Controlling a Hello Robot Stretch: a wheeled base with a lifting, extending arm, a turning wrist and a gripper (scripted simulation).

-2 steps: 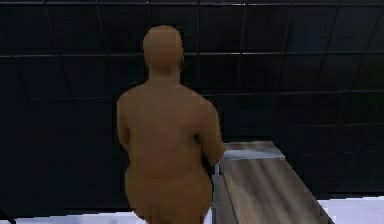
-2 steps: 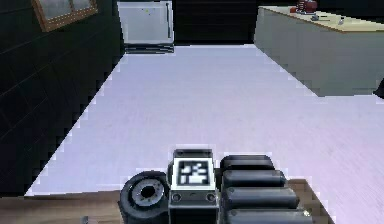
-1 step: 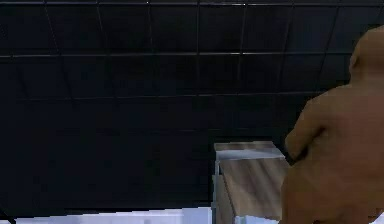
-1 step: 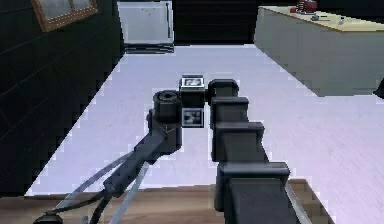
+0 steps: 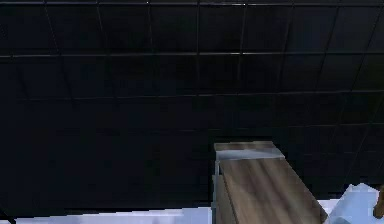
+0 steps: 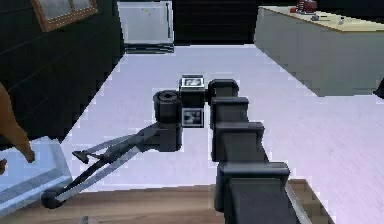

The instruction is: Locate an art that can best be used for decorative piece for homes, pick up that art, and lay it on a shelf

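Observation:
A brown figure-like thing (image 6: 10, 118), cut off by the arm side view's left edge, stands on a pale slab (image 6: 28, 172). My arm (image 6: 248, 165) rises from the bottom edge, with two white marked squares (image 6: 192, 100) at its end. Left of them is the gripper's dark body, and its thin fingers (image 6: 110, 152) slant down toward the slab. The gripper (image 6: 62, 178) ends at the slab's near corner, so I cannot tell whether it holds anything, or whether it touches the slab.
A wooden top (image 5: 262, 188) lies low in the forward view before a dark tiled wall (image 5: 150, 90), a pale thing (image 5: 362, 205) at its right. A framed picture (image 6: 63, 8), a white cabinet (image 6: 146, 24) and a beige counter (image 6: 318, 52) with small things stand farther out across pale floor (image 6: 300, 130).

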